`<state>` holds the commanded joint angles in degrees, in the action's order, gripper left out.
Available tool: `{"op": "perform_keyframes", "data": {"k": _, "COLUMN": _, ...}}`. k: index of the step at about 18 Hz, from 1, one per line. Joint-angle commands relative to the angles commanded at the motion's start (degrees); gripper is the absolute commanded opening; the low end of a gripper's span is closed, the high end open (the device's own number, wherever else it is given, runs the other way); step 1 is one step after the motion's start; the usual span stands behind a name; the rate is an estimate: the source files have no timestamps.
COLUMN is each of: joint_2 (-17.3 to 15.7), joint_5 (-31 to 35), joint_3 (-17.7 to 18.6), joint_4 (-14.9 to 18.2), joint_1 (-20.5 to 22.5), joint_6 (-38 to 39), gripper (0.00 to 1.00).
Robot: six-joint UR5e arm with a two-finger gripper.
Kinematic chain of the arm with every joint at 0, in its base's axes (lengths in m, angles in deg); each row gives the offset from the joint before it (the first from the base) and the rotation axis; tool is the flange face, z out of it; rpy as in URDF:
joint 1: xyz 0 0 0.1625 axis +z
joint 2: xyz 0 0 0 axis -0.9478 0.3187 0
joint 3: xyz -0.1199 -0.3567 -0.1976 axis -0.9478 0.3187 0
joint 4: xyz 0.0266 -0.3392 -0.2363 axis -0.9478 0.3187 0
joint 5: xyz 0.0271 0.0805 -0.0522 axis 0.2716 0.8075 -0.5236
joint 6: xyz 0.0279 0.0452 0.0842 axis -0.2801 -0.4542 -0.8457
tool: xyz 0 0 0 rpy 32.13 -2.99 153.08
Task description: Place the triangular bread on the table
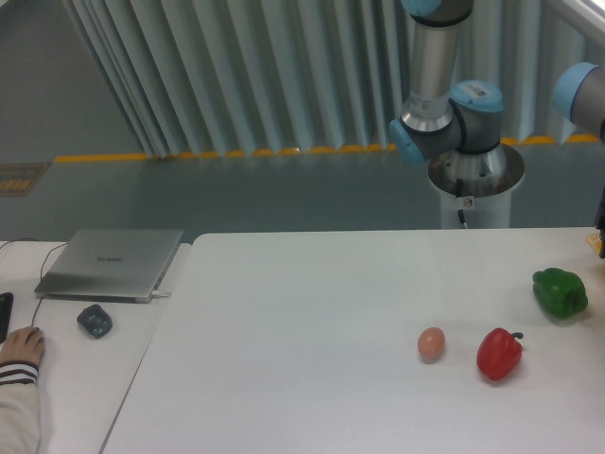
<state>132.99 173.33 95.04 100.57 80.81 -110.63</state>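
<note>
The white table (312, 312) fills the lower right of the view. At the far right edge a dark part of my gripper (601, 222) just shows, and the frame cuts off its fingers. Right under it is a small golden-orange sliver (594, 243), which looks like a corner of the triangular bread. The rest of the bread is out of frame. I cannot tell whether the sliver is held or rests on the table. The arm's grey and blue joints (444, 113) stand behind the table's far edge.
A green bell pepper (560, 291), a red bell pepper (499, 353) and a small tan egg (431, 344) lie on the table's right part. On the narrower desk to the left are a silver laptop (112, 263), a dark mouse (95, 321) and a person's hand (19, 348).
</note>
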Motion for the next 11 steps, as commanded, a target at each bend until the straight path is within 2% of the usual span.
{"op": "perform_keyframes", "data": {"k": 9, "joint_2": -0.44, "joint_5": -1.32, "joint_3": 0.17, "joint_4": -0.17, "joint_1": 0.26, "joint_6": 0.61, "gripper": 1.00}}
{"op": "perform_keyframes", "data": {"k": 11, "joint_2": -0.44, "joint_5": -1.58, "joint_3": 0.96, "joint_4": -0.35, "joint_1": 1.66, "joint_6": 2.19, "gripper": 1.00}}
